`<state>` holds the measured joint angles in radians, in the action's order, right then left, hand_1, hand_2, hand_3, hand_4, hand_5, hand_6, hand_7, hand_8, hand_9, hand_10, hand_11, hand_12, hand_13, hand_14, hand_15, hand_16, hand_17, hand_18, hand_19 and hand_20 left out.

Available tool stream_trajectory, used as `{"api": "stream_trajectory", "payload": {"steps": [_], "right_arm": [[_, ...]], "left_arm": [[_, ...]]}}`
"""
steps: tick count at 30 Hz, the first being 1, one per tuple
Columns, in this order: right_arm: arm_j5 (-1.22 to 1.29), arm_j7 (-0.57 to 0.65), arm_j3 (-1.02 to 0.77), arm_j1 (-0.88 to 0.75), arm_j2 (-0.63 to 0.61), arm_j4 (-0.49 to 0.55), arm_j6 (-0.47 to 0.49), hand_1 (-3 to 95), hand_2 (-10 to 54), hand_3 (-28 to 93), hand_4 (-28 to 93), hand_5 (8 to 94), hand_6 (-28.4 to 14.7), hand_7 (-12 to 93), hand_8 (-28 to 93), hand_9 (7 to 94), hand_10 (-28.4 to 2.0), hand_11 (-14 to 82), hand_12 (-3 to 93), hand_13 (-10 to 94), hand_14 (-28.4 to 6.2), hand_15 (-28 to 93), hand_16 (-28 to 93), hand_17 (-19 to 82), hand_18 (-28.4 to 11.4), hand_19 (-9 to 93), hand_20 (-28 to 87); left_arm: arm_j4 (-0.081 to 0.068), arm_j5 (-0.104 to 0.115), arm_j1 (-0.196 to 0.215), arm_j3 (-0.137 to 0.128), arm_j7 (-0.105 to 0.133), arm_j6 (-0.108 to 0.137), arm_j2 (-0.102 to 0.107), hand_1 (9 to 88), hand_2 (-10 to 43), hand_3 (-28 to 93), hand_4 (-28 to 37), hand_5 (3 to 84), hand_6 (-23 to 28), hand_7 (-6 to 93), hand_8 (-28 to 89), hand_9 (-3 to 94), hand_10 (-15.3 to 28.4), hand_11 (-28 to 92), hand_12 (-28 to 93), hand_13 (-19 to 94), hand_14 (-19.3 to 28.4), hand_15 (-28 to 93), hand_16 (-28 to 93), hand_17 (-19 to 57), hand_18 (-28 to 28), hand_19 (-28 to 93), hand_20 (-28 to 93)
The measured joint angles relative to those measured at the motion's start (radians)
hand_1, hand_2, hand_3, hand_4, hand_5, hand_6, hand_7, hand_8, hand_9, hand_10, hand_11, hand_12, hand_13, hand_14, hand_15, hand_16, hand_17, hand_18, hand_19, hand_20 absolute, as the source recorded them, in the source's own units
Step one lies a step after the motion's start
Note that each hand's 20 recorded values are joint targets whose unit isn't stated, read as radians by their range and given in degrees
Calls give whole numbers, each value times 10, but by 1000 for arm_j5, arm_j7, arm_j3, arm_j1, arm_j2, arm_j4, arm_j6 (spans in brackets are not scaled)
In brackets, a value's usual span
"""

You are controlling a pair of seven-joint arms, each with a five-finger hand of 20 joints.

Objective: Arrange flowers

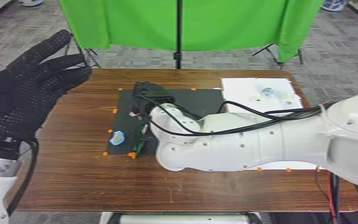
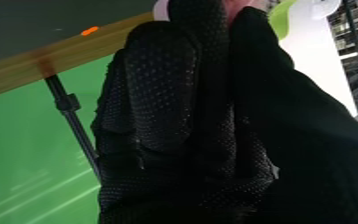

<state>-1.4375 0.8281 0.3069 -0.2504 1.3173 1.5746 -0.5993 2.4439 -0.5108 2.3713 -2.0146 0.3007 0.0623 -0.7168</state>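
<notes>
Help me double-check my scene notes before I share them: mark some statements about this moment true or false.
1. The right hand is over the dark mat. True.
2. The left hand rests on the white sheet. False: it is raised at the left.
3. Something pink shows at the right hand's fingertips. True.
4. The blue piece lies on the white sheet. False: it lies on the dark mat.

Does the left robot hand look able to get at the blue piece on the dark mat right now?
Probably yes: the blue piece lies at the left edge of the dark mat, on the left robot hand's side, while the right arm lies beyond it.
</notes>
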Motion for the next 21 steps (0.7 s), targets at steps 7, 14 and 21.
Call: {"api": "stream_trajectory", "payload": {"steps": [7, 14, 21], "right_arm": [[20, -6, -3, -5, 7, -2, 47, 528, -89, 567, -283, 721, 67, 170, -61, 884, -36, 117, 206, 794, -20, 640, 183, 263, -152, 809, 240], [27, 10, 4, -5, 17, -18, 53, 517, -89, 565, -283, 697, 66, 175, -69, 875, -42, 139, 188, 793, -24, 644, 177, 263, -155, 813, 239], [27, 34, 3, -6, 19, -35, 52, 505, -85, 577, -283, 694, 65, 176, -71, 873, -45, 153, 173, 794, -25, 645, 176, 261, -158, 817, 238]], "left_arm": [[7, 0, 25, -15, 3, 2, 1, 222, 80, 755, -267, 300, 69, 163, -107, 269, 205, 264, 119, 199, 278, 495, -85, -101, 279, 578, 177], [7, 0, 26, -15, 1, 1, 0, 223, 79, 756, -264, 300, 69, 162, -108, 269, 204, 266, 119, 199, 278, 494, -86, -100, 278, 579, 176], [7, 0, 25, -16, -14, -1, -8, 226, 79, 756, -263, 300, 69, 162, -108, 269, 205, 265, 118, 199, 278, 495, -86, -100, 278, 580, 176]]}}
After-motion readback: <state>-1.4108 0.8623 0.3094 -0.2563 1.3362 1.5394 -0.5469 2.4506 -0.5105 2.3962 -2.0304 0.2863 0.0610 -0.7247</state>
